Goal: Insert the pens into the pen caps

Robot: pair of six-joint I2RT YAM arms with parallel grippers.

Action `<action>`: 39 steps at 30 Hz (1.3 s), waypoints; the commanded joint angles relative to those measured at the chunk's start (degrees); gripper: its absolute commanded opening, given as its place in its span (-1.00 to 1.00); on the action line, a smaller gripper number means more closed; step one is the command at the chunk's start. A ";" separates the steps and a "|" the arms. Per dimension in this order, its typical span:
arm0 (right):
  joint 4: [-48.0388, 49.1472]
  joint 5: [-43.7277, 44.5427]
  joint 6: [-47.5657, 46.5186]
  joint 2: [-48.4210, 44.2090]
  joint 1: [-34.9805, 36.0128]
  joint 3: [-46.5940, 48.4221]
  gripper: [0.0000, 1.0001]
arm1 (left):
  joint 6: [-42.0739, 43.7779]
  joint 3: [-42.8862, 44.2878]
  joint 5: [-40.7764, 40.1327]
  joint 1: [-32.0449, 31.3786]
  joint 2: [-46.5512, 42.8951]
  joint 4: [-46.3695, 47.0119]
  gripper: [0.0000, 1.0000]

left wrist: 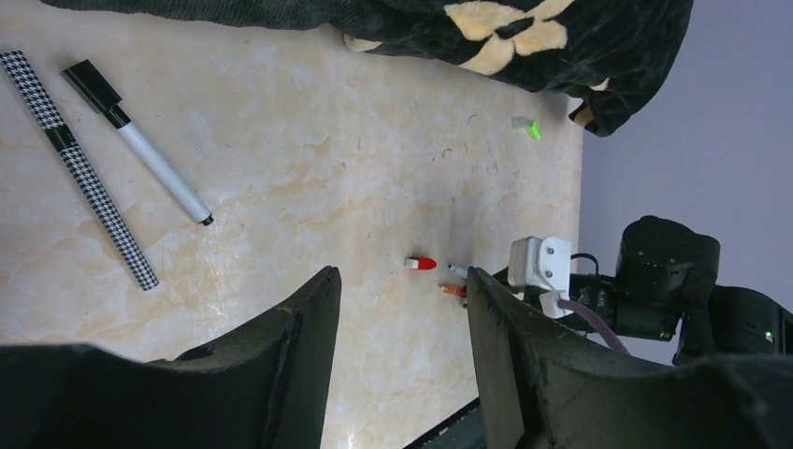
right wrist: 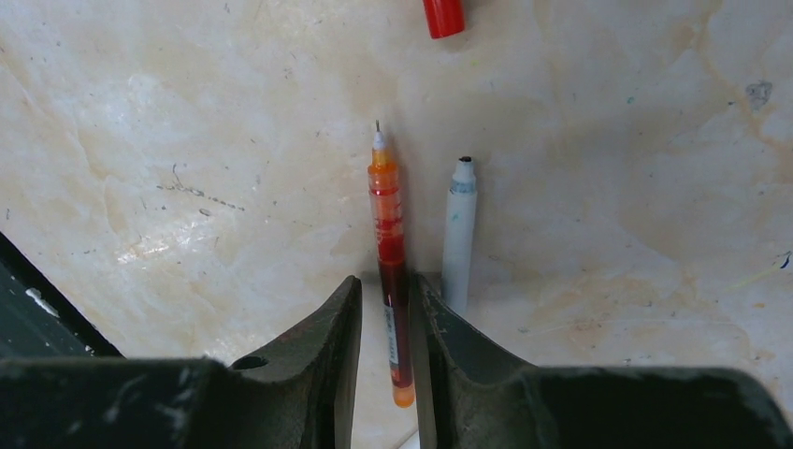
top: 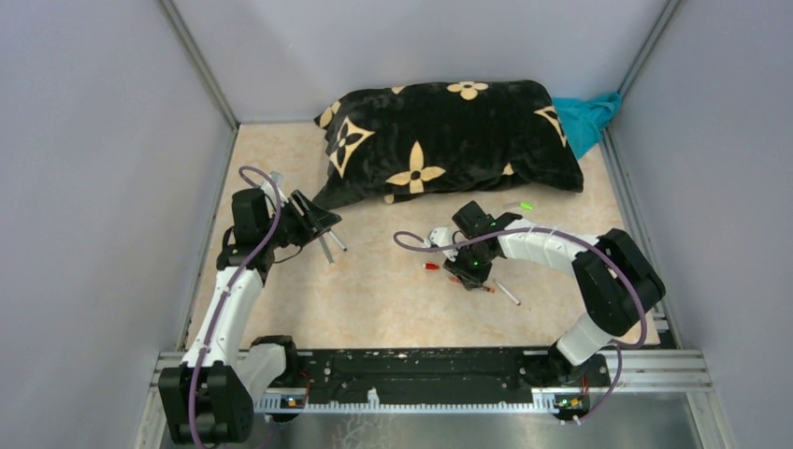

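A red pen (right wrist: 388,243) lies uncapped on the table between the jaws of my right gripper (right wrist: 388,299). The jaws stand narrowly open around it: the barrel rests against the right finger, with a gap on the left. A pale grey pen (right wrist: 458,234) lies parallel just right of it. A red pen cap (right wrist: 442,17) lies ahead of both tips, also seen as the red cap (top: 431,267). A green cap (top: 526,205) sits near the pillow. My left gripper (left wrist: 402,281) hangs open and holds nothing. A houndstooth pen (left wrist: 79,168) and a white pen with a black cap (left wrist: 140,145) lie near it.
A black pillow with cream flowers (top: 449,140) fills the back of the table, and a teal cloth (top: 589,117) lies behind its right end. Another white pen (top: 507,293) lies to the right of my right gripper (top: 470,271). Grey walls enclose three sides.
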 commanded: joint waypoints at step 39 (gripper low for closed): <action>-20.99 -40.11 -3.47 -4.88 -15.23 26.57 -1.00 | -17.01 -10.05 2.46 -19.55 -4.24 50.46 0.77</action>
